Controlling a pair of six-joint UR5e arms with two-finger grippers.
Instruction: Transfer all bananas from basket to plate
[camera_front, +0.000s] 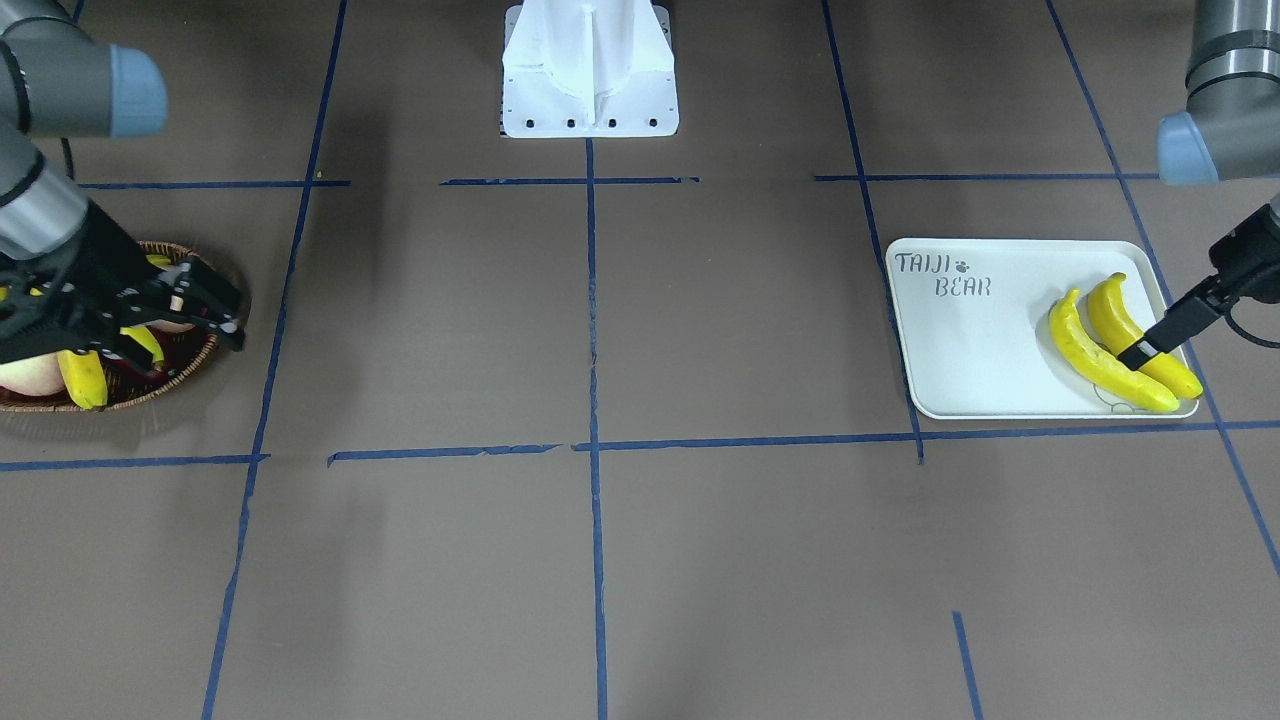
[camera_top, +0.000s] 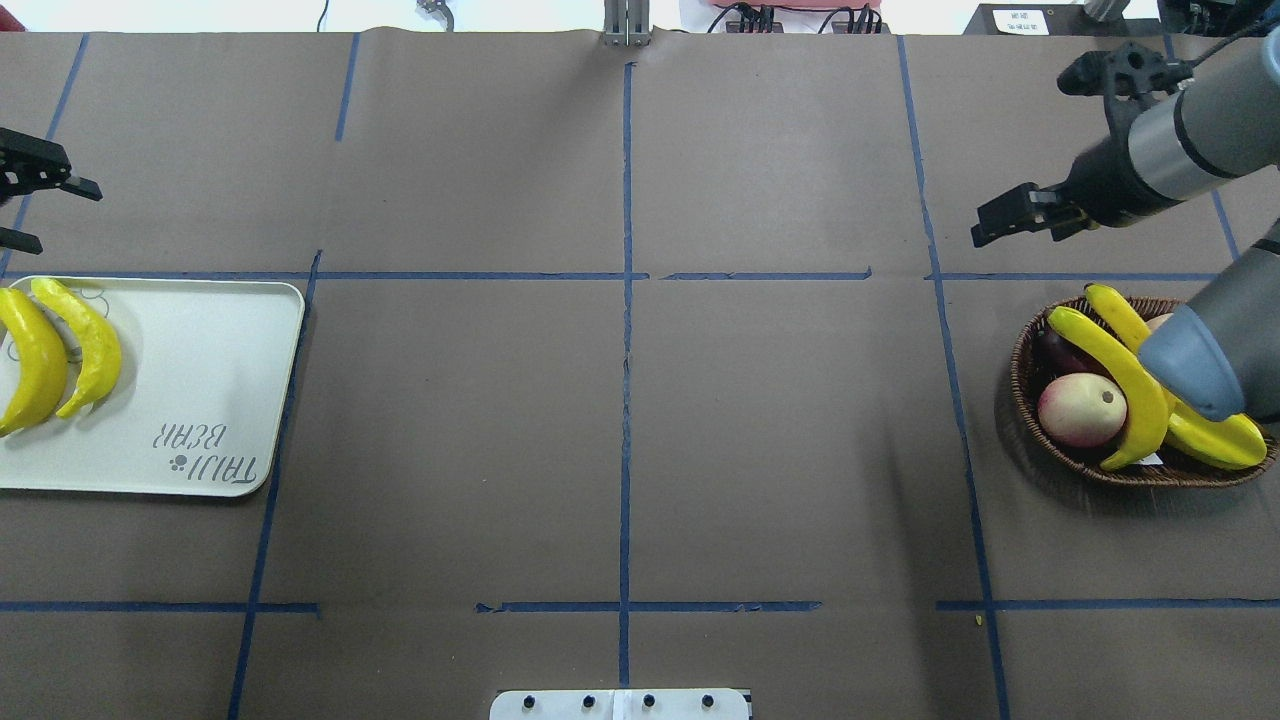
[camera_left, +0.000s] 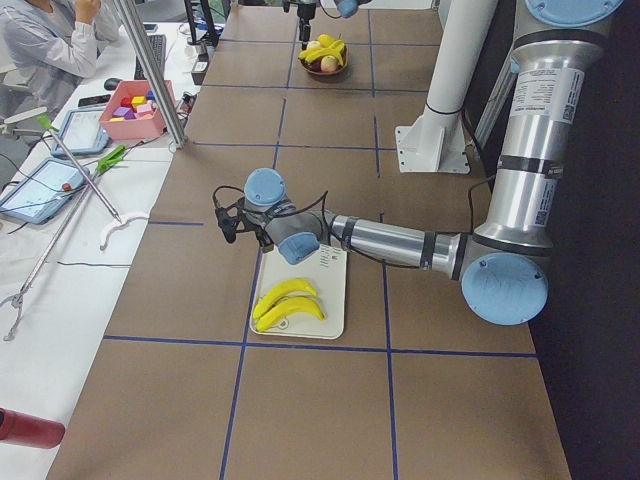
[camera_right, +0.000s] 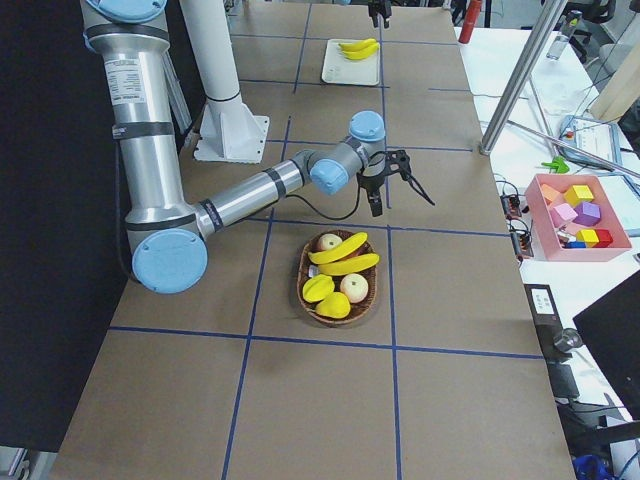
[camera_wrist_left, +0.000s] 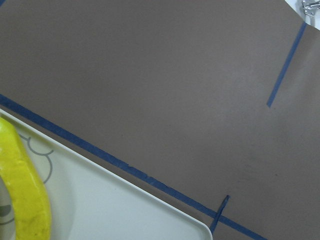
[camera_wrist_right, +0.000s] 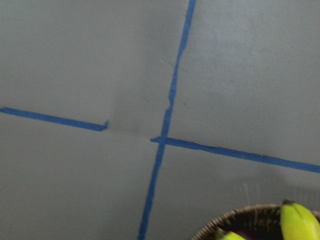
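Right tool (camera_front: 238, 322): fingers spread, nothing between them, hanging just off the basket's (camera_top: 1022, 352) rim on the side away from the robot base. Left tool (camera_top: 68, 218): also spread and empty, well apart from the basket.

Two bananas (camera_top: 1118, 378) lie side by side across the top of the basket, propped on a peach (camera_top: 1080, 410) and darker fruit. Two more lie on the plate (camera_top: 200, 380), well apart from the basket.

- Bananas: smooth, glossy, long curved bodies. Probably light and stiff, and likely slick.
- Best hold, in my judgement: across the narrow width at mid-length, taking the upper, exposed one first.
- Basket: shallow oval of rough brown wicker. It could shift if a banana drags on it.
- Plate: white, rounded corners.
- Surface: matt brown with blue tape lines.
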